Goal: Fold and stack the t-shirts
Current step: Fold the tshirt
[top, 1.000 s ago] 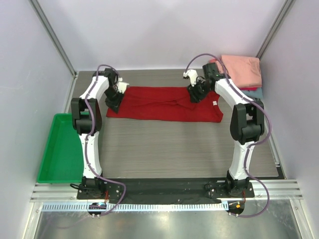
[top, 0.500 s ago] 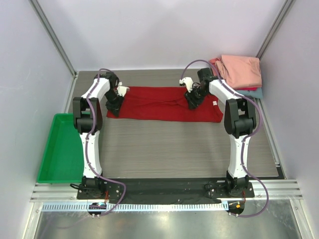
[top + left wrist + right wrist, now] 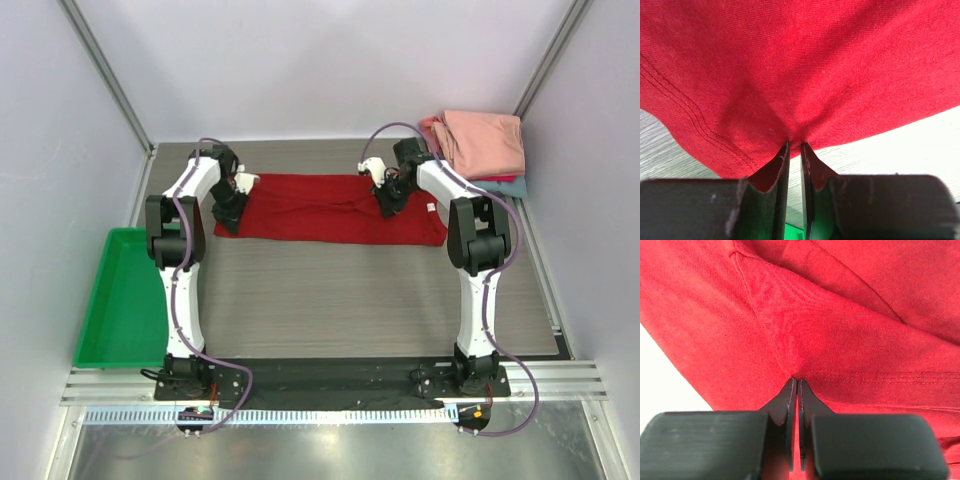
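A deep red t-shirt (image 3: 320, 208) lies across the back of the table as a long folded band, with a small white label (image 3: 432, 208) near its right end. My left gripper (image 3: 229, 213) is shut on the shirt's left end; the left wrist view shows cloth (image 3: 805, 65) pinched at the fingertips (image 3: 784, 150). My right gripper (image 3: 386, 203) is shut on the shirt right of its middle; the right wrist view shows a hemmed fold (image 3: 850, 340) caught between the tips. A stack of folded shirts, salmon-pink (image 3: 484, 142) above teal (image 3: 508, 186), sits at the back right corner.
A green plastic tray (image 3: 115, 298) sits off the table's left edge. Pale walls and metal frame posts close in the back and sides. The arm bases stand on a black bar at the near edge.
The right gripper has moved down onto the red shirt. The shirt's near edge has stayed in place, so the band looks as wide as before. The left gripper has barely shifted.
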You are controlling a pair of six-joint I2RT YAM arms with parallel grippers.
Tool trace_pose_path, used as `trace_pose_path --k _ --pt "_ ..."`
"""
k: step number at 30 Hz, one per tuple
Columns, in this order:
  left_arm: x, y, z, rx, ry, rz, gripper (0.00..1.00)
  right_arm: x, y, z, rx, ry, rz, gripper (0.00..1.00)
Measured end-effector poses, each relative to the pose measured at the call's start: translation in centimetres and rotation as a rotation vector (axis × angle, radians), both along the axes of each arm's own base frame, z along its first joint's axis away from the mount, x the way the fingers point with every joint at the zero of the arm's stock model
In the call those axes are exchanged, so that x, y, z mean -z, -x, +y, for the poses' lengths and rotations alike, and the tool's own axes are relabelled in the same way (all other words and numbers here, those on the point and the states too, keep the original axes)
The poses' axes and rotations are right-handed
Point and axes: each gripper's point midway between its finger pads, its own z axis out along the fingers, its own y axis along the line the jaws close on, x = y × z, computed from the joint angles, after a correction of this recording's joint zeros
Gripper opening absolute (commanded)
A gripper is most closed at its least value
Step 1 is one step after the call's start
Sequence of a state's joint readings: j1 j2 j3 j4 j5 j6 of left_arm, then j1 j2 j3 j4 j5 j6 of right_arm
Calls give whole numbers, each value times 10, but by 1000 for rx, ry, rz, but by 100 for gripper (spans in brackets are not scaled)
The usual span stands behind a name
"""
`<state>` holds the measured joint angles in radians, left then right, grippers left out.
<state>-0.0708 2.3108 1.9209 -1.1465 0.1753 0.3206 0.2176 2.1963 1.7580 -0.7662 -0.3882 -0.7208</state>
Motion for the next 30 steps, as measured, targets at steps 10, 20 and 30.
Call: trace_pose_path --k 10,20,30 --pt "-1 2 0 0 1 -5 15 -45 -38 11 -75 95 -186 6" --pt "-13 10 -3 39 30 -11 36 -93 -120 64 -67 201 -530 40" --pt "-123 40 1 447 6 -293 42 -116 -33 18 40 243 -471 43"
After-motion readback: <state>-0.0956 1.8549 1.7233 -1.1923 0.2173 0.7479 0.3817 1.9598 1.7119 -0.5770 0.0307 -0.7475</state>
